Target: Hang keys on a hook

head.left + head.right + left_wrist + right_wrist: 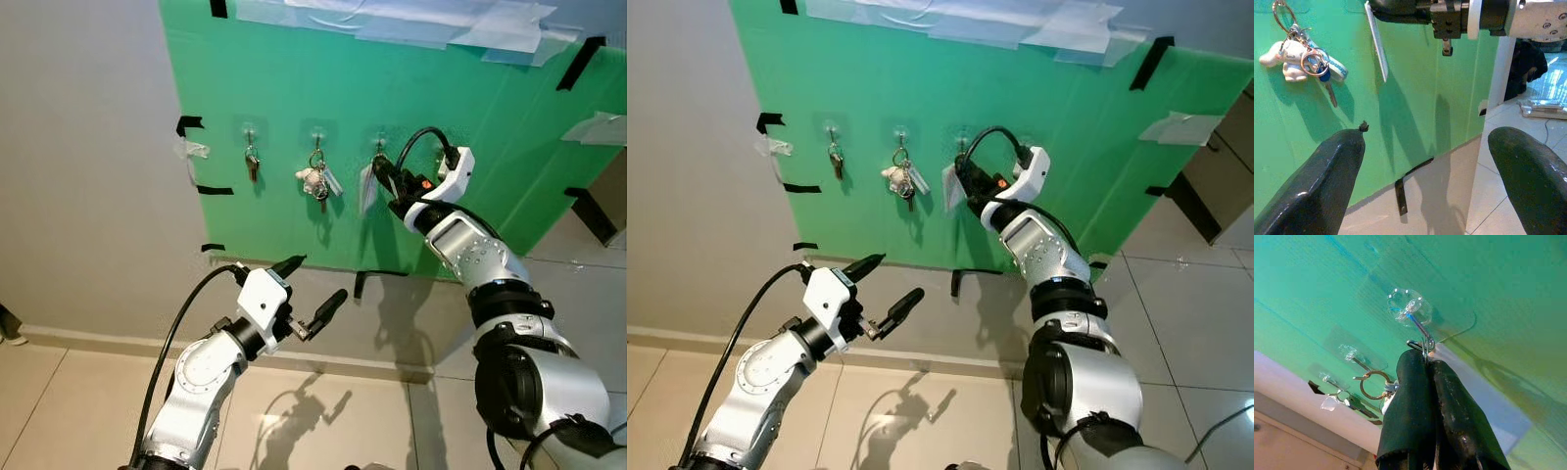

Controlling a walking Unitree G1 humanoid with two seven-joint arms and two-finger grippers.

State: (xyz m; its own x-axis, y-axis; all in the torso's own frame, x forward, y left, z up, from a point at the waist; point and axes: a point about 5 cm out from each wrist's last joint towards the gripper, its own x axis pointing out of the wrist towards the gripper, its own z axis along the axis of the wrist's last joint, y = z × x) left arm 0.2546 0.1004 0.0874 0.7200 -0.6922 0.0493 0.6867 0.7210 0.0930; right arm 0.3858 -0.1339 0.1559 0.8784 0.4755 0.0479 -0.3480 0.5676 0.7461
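Right tool (pixel 384 176) is reaching up to the green board (pixel 490 127) on the wall, its two black fingers (pixel 1415 396) pressed together on a key ring (pixel 1418 345) right at the tip of the third hook (pixel 1418 318) — the ring is touching the hook's metal wire, though whether it is already hanging over it cannot be told. A flat white tag (pixel 1376 41) is dangling from that ring, just beside the tool, against the board.

On the second hook (pixel 316 132) a set of keys (pixel 315 181) with a small white figure is hanging; on the first hook (pixel 250 130) a darker, smaller set (pixel 252 164) is hanging. The hooks are sitting in a row, near one another.

Left tool (pixel 312 292) is hovering lower down, in front of the grey wall (pixel 88 166) below the board — its fingers (pixel 1322 186) are spread wide apart and gripping nothing. Black tape strips (pixel 189 124) are holding the board's edges to the wall, above a tiled floor (pixel 323 411).
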